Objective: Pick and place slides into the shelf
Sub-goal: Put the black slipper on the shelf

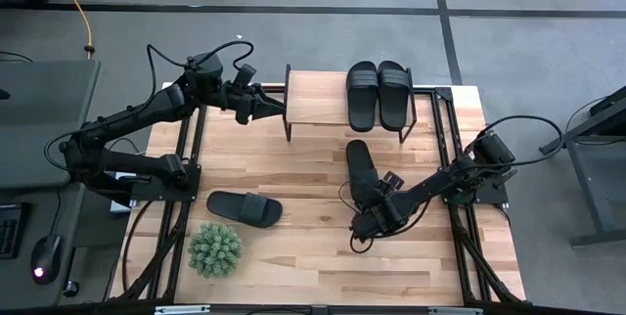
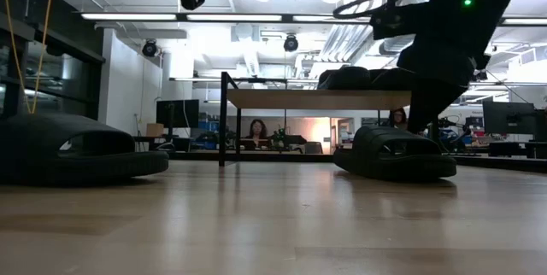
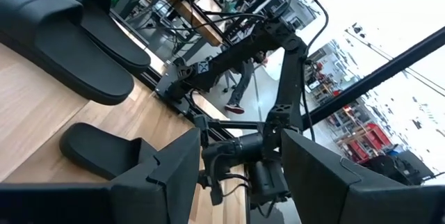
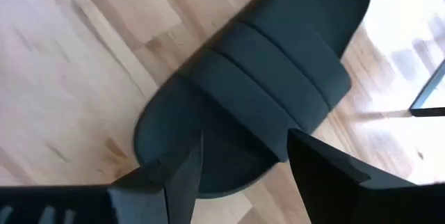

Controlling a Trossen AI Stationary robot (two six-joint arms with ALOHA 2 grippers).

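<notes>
Nearest, one slide [image 1: 245, 208] lay loose on the tabletop [image 1: 293, 256]. The right pincer [image 1: 370, 219] hung spread over another slide [image 1: 360, 170], gripping nothing, probably lining up a grab. Farther back, the left pincer [image 1: 266, 108] waited part-open and empty beside the shelf [image 1: 315, 98], two slides [image 1: 380, 93] parked on it.

Matt black rubbery slides [image 1: 379, 93] — pale wood-topped shelf [image 1: 315, 98], thin black metal legs.

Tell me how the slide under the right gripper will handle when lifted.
The slide looks like thick moulded foam, so probably light and fairly stiff. Its flat sole lies on the table, so it shouldn't roll. The matte strap likely grips well in the open right gripper.
</notes>
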